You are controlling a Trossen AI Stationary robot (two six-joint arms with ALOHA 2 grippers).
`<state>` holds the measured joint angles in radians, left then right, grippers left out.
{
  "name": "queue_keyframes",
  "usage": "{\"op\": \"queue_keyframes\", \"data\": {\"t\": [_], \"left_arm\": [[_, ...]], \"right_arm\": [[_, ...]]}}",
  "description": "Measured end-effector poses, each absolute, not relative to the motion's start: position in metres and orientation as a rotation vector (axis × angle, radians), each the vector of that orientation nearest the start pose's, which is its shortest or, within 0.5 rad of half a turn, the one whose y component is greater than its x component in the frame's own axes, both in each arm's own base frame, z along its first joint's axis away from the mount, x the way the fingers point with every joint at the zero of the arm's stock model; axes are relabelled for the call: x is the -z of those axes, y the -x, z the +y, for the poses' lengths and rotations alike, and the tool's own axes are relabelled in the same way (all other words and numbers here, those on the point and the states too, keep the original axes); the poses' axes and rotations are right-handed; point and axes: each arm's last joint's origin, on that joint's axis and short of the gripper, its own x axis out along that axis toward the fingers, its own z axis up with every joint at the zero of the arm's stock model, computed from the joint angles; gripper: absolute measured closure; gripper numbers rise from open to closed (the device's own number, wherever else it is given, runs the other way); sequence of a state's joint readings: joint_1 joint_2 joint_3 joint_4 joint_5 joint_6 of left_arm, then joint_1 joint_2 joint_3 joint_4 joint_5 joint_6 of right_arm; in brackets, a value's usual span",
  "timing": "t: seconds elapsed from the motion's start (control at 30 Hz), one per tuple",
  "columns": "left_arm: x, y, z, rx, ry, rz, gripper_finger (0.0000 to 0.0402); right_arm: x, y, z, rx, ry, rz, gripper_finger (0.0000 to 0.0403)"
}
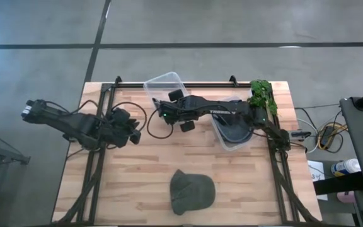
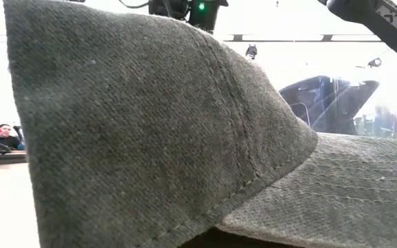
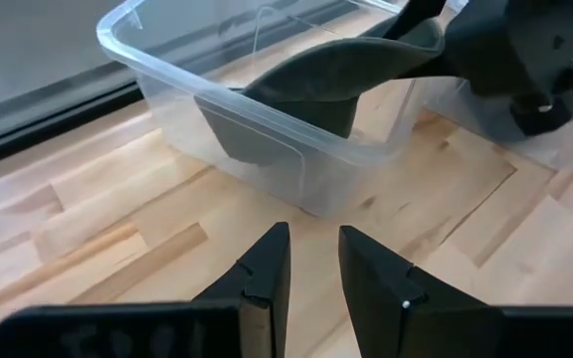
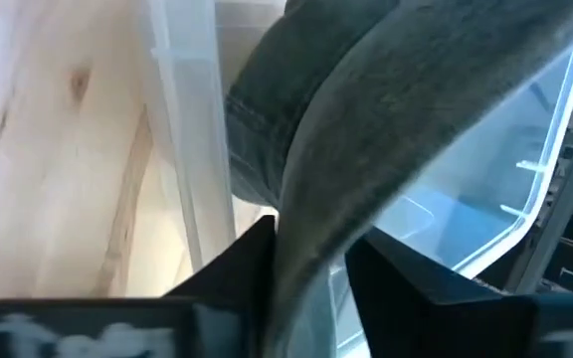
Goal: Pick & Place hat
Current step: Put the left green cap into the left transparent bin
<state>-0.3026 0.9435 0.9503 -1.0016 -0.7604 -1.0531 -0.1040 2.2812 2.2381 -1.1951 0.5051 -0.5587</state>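
Two hats show. A grey-green cap (image 1: 193, 191) lies flat near the table's near edge, untouched, and fills the low view (image 2: 150, 124). My right gripper (image 1: 161, 115) (image 4: 306, 244) is shut on a second dark grey hat (image 3: 326, 75), over a clear plastic bin (image 1: 166, 85) at the far edge. That hat's crown (image 3: 257, 139) hangs down inside the bin. My left gripper (image 1: 134, 132) (image 3: 314, 249) waits to the bin's left above bare wood, open by a narrow gap. My right gripper pinches the dark hat between its two fingers, by what looks like the stiff curved brim (image 4: 311, 199). The fingers reach in from the table's right side, above the bin. The hat is lifted in the hold, with its crown (image 4: 267, 129) hanging below the bin's rim.
A second clear bin (image 1: 232, 132) holding dark items sits under the right arm at the table's right. A green plant (image 1: 262, 94) stands at the far right corner. Black frame rails run along the table's left and right sides. Bare wood lies between the bins and the cap.
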Motion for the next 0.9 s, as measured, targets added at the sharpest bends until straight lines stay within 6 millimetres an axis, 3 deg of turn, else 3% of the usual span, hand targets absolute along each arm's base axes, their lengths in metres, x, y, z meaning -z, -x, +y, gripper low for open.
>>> {"op": "queue_keyframes", "data": {"t": [0.13,0.37,0.5,0.6,0.73,0.9], "left_arm": [[-0.306,-0.155,-0.027,-0.782,0.44,0.539,0.0319],[-0.306,-0.154,-0.027,-0.78,0.41,0.546,0.0319],[-0.306,-0.154,-0.027,-0.776,0.395,0.553,0.0319],[-0.306,-0.154,-0.027,-0.776,0.395,0.552,0.0319],[-0.306,-0.154,-0.027,-0.775,0.396,0.551,0.0319],[-0.306,-0.154,-0.027,-0.776,0.397,0.551,0.0319]], "right_arm": [[-0.273,-0.46,-0.054,0.15,0.787,1.364,0.0253],[-0.305,-0.45,-0.043,0.172,0.79,1.263,0.0227],[-0.313,-0.458,-0.044,0.32,0.586,1.099,0.0225],[-0.315,-0.464,-0.044,0.327,0.407,1.002,0.0227],[-0.307,-0.469,-0.043,0.332,0.199,0.97,0.0227],[-0.299,-0.476,-0.043,0.377,0.08,0.931,0.023]]}}
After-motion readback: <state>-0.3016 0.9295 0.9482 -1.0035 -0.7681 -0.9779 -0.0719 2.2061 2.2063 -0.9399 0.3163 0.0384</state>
